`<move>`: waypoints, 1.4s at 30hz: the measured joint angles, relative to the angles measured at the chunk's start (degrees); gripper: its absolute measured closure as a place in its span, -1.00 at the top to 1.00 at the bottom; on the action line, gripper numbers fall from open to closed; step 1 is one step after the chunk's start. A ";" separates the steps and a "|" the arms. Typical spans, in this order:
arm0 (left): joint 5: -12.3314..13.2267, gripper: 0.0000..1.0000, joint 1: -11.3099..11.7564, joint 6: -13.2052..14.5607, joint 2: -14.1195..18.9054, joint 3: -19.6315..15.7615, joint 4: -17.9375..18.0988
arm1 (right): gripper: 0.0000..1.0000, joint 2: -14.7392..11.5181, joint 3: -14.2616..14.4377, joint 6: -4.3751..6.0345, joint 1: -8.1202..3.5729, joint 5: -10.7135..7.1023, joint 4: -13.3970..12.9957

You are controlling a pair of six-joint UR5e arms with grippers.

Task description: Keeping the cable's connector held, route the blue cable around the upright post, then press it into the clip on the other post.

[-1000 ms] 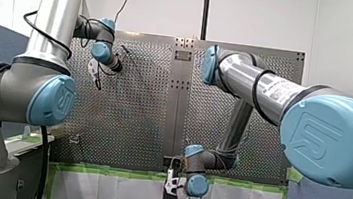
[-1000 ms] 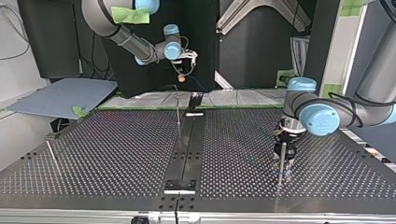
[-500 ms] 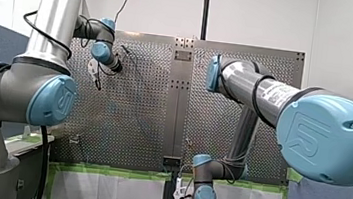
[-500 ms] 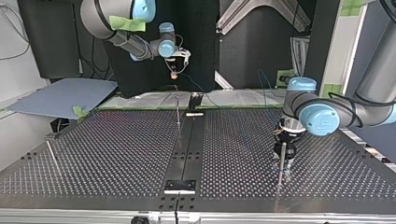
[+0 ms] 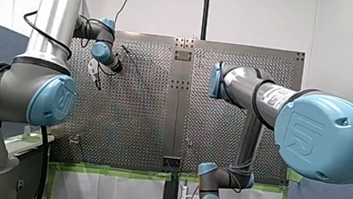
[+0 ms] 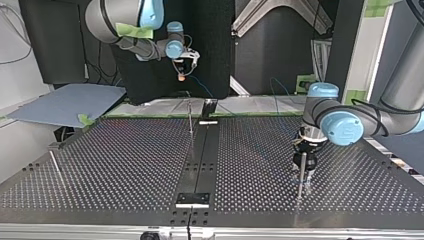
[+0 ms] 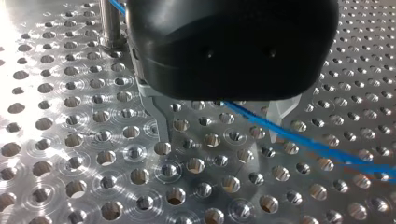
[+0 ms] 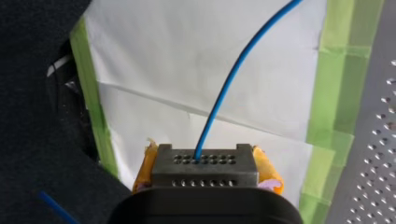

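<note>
At the top view's left, your right gripper (image 6: pixel 181 74), clamped on the grey connector (image 8: pixel 204 165), hangs raised beyond the table's (image 6: pixel 125 150) far edge. The upright post (image 6: pixel 190 117) stands just below and right of it. The blue cable (image 7: pixel 299 140) trails rightward to your left gripper (image 7: pixel 219 133), whose fingers are spread wide with the cable passing between them.
</note>
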 joint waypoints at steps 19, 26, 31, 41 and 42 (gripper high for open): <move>-0.29 0.97 0.01 -0.29 0.03 0.01 -0.34 | -1.00 -11.28 11.34 -0.21 -1.48 2.45 -8.83; -0.39 0.97 0.00 -0.72 0.02 0.00 -0.34 | -1.00 -15.43 15.49 -0.02 -2.53 2.36 -9.15; -0.40 0.97 0.01 -1.07 0.02 0.00 -0.35 | -1.00 -18.59 18.66 -0.40 -2.96 1.78 -9.73; -0.60 0.97 0.05 -1.33 0.02 0.00 -0.35 | -1.00 -24.63 24.28 0.35 -4.22 -3.25 -12.74; -0.64 0.97 0.06 -1.38 0.03 0.01 -0.35 | -1.00 -25.20 24.67 0.63 -4.40 -3.80 -13.18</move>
